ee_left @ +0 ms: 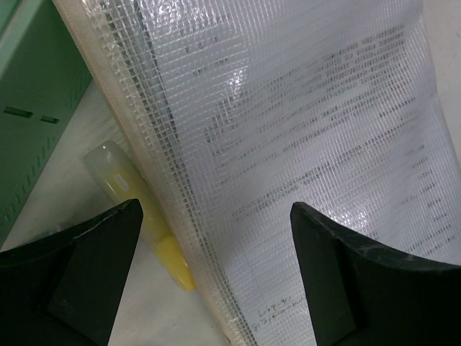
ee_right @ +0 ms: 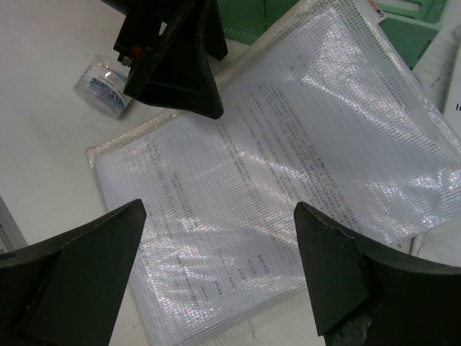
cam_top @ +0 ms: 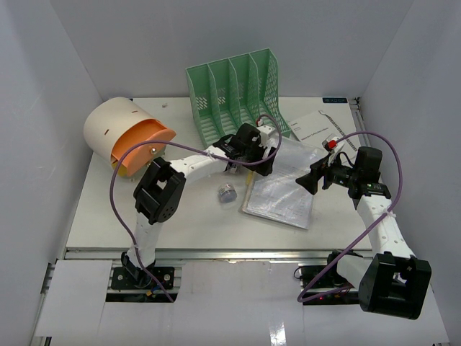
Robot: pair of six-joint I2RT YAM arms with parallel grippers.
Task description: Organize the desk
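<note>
The white desk (cam_top: pixel 108 209) holds a clear mesh zip pouch (cam_top: pixel 284 180) of printed papers right of centre. My left gripper (cam_top: pixel 248 167) hangs open over the pouch's left edge. In the left wrist view the pouch (ee_left: pixel 302 122) edge runs between the open left gripper (ee_left: pixel 216 241) fingers, and a yellow highlighter (ee_left: pixel 137 202) lies beside and partly under it. My right gripper (cam_top: pixel 308 179) is open above the pouch's right side. Seen from the right wrist, the right gripper (ee_right: pixel 220 245) holds nothing, with the pouch (ee_right: pixel 288 158) below.
A green mesh file rack (cam_top: pixel 234 90) stands at the back. A beige bin with an orange inside (cam_top: pixel 126 137) lies on its side at the left. A small tape roll (cam_top: pixel 227 193) sits near the pouch. A printed sheet (cam_top: pixel 317 126) lies at the back right.
</note>
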